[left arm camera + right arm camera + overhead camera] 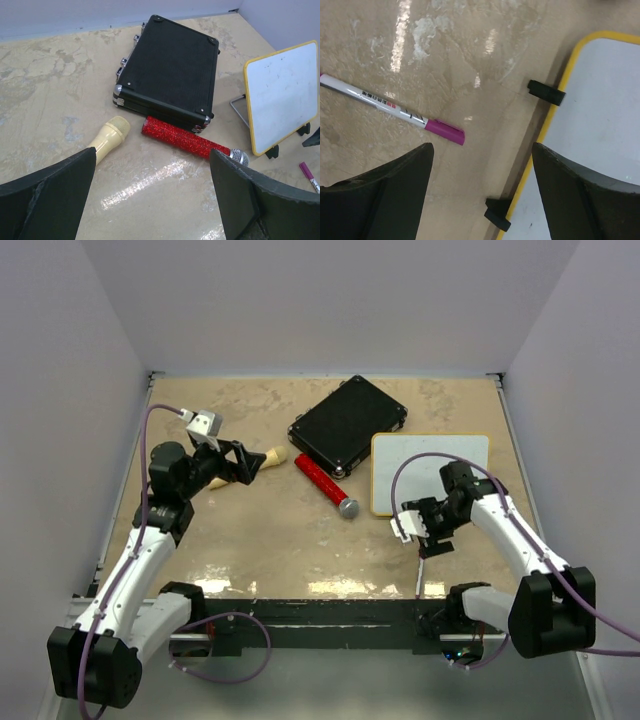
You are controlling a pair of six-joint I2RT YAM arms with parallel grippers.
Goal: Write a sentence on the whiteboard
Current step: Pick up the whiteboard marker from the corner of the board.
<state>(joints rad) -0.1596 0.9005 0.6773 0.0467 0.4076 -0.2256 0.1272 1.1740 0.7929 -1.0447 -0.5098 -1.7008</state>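
Note:
The whiteboard (430, 472) has a yellow rim and black clip feet and stands propped at the right; its face is blank, no sentence shows. It also shows in the left wrist view (282, 95) and the right wrist view (600, 115). A white marker with a magenta cap (395, 107) lies on the table in front of the board's near edge, also seen in the left wrist view (309, 176). My right gripper (482, 146) is open and empty above the table between marker and board; in the top view it (435, 532) hangs at the board's near left corner. My left gripper (240, 462) is open and empty.
A black case (347, 424) lies at the back centre. A red glitter microphone (325, 483) lies in front of it, and a cream microphone (262, 459) lies just past my left gripper (152, 152). White walls close in the table on three sides.

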